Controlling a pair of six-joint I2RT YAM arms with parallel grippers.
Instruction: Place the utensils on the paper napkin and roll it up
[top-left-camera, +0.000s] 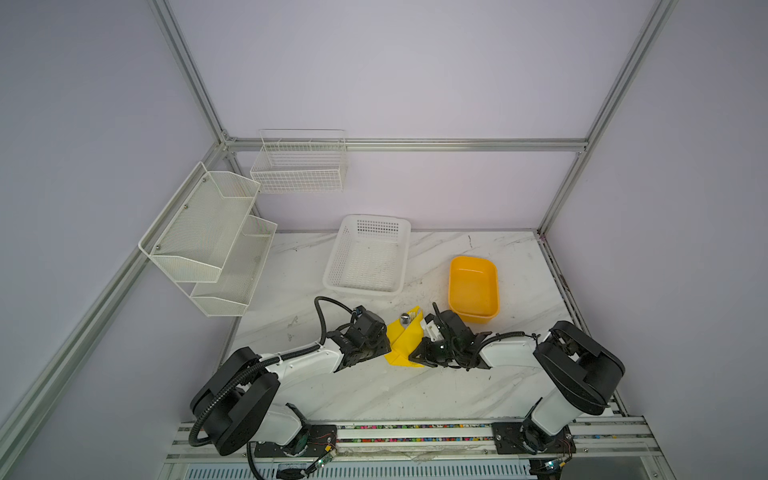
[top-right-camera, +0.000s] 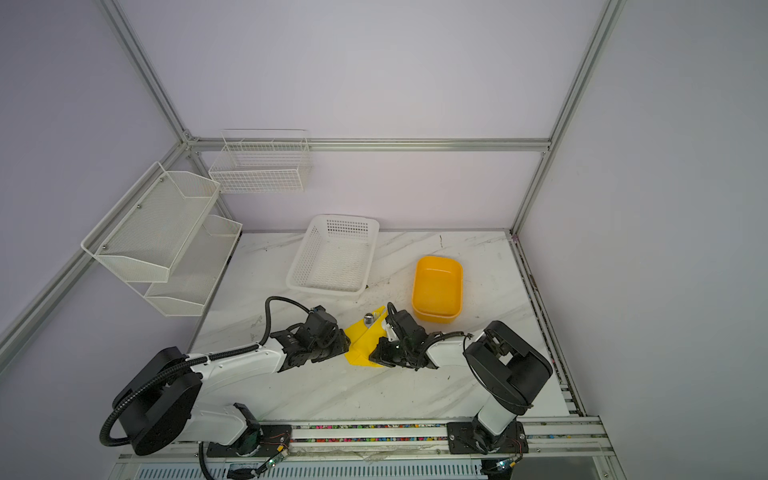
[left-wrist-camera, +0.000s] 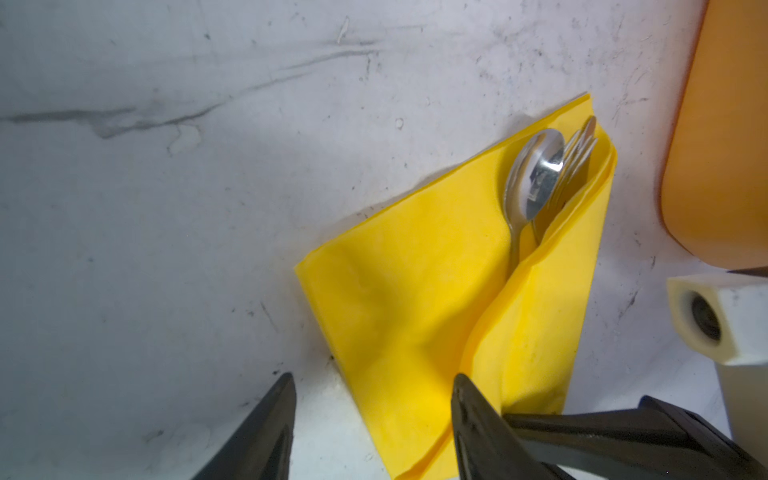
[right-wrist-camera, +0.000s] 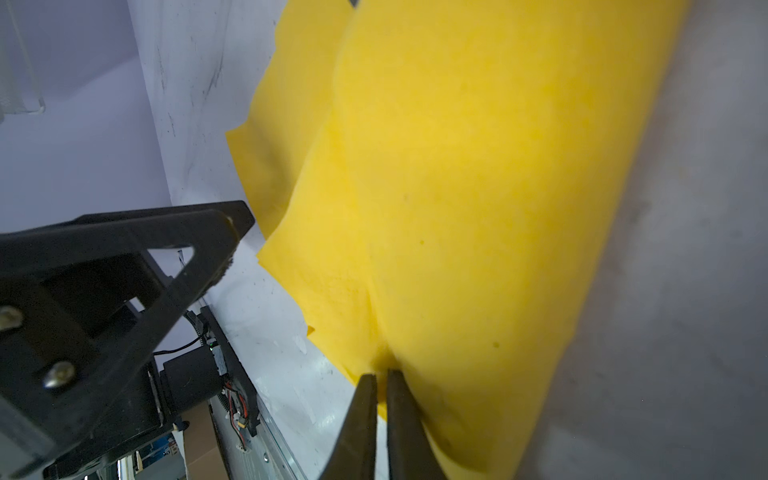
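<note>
Utensils (left-wrist-camera: 540, 178) lie bundled inside the paper napkin (left-wrist-camera: 399, 299), on the marble table (left-wrist-camera: 166, 208) just beside the orange-yellow tub (left-wrist-camera: 719, 145), on the tub's near-left side in both top views. One flap of the napkin is folded over the handles. The spoon (left-wrist-camera: 534, 174) bowl and the fork (left-wrist-camera: 579, 153) tines stick out of the fold.

The left gripper (left-wrist-camera: 372, 415) is spread wide. A napkin corner lies between its jaws, and one finger (left-wrist-camera: 473, 415) overlaps the paper without clamping it. The right gripper (right-wrist-camera: 381, 376) has its jaws pressed almost together, pinching the folded flap at the end farther from the tub.

The bundle's long axis runs from the heads, at the end nearer the tub, to the handles, which point away from it toward both grippers.

Only the left wrist view shows the spoon and fork clearly. The right wrist view shows the pinch itself, but there the cutlery is hidden by yellow paper. In both top views the metal is a small glint (top-left-camera: 405, 319) at the end of the napkin (top-right-camera: 363, 345) nearer the tub, and the wrists hide the fingertips.
</note>
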